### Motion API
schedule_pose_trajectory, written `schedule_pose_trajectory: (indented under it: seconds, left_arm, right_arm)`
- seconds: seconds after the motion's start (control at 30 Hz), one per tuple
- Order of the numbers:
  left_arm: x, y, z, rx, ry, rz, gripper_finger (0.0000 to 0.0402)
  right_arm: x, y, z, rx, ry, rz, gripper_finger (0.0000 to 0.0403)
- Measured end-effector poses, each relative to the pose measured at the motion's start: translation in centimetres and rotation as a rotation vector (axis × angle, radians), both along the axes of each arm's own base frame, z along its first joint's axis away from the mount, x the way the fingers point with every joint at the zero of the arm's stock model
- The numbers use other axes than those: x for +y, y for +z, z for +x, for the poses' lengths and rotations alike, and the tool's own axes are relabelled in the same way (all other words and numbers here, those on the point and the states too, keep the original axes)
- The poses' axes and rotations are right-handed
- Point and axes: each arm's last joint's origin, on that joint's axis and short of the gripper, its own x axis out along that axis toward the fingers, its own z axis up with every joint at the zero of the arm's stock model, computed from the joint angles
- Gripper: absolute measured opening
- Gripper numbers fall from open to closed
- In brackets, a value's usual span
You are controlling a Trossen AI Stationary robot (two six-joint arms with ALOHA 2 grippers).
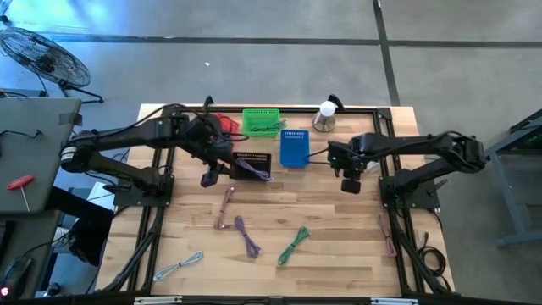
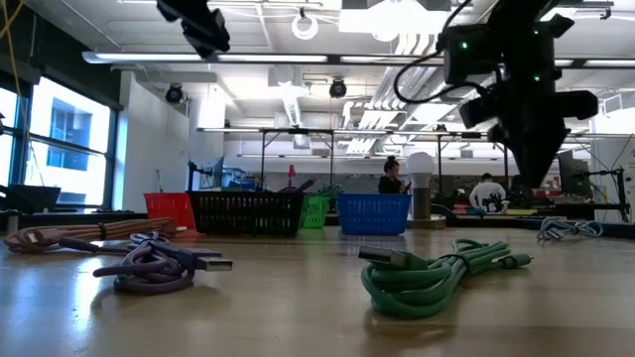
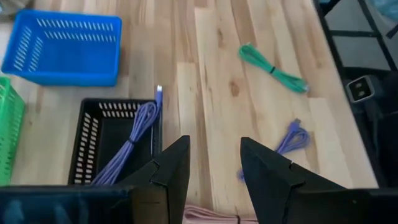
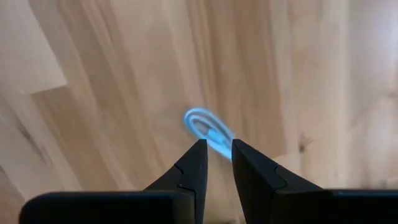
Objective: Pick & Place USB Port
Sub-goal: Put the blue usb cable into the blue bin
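Observation:
My left gripper (image 1: 210, 176) (image 3: 214, 168) hangs open above the table at the near left corner of the black basket (image 1: 251, 165) (image 3: 115, 140). A purple cable (image 3: 134, 140) lies in that basket, its plug end (image 3: 158, 93) leaning on the rim. My right gripper (image 1: 350, 182) (image 4: 219, 152) hovers high over the wood, its fingers a narrow gap apart. Far below its fingertips a small light-blue coiled cable (image 4: 208, 132) lies on the table. Loose on the table are a pink cable (image 1: 224, 207), a purple cable (image 1: 246, 237) (image 3: 292, 140) and a green cable (image 1: 294, 244) (image 2: 427, 278).
A blue basket (image 1: 294, 148) (image 3: 62, 46), a green basket (image 1: 261, 121) and a red basket (image 2: 169, 208) stand along the far side, with a lamp (image 1: 324, 116) beside them. A pale cable (image 1: 178, 267) lies near the near left corner, another cable (image 1: 387, 233) by the right edge.

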Motion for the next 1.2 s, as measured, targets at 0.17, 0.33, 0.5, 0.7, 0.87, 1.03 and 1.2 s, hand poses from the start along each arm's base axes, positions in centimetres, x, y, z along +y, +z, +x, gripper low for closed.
schedule_pose_trajectory:
  seconds: [0.17,0.33,0.5,0.7,0.87,1.03,1.2]
  left_arm:
    - [0.1,-1.7,0.3,0.003,-0.002,0.000,0.0138]
    - [0.1,-2.3,0.5,-0.004,-0.002,0.001,0.0138]
    - [0.1,-2.3,0.5,-0.004,-0.001,0.001,0.0138]
    - [0.1,-2.3,0.5,0.002,-0.001,-0.001,0.0138]
    - [0.1,-2.3,0.4,0.002,-0.001,-0.001,0.0138]
    - [0.1,-2.3,0.4,0.003,0.001,-0.003,0.0138]
    - [0.1,-2.3,0.4,0.006,0.003,-0.007,0.0138]
  right_arm:
    - [0.3,-1.1,-0.7,0.029,0.001,0.058,0.0066]
    - [0.4,-2.1,-1.0,0.056,0.003,0.064,0.0066]
    - [0.1,-2.6,-0.3,0.046,-0.001,0.030,0.0066]
    - [0.0,-4.1,0.1,0.135,-0.003,0.053,0.0066]
    - [-0.1,-5.6,0.6,0.199,-0.002,0.073,0.0066]
    - [-0.2,-6.7,0.9,0.255,0.002,0.061,0.0066]
    - [-0.3,-6.9,0.9,0.271,-0.003,0.041,0.0066]
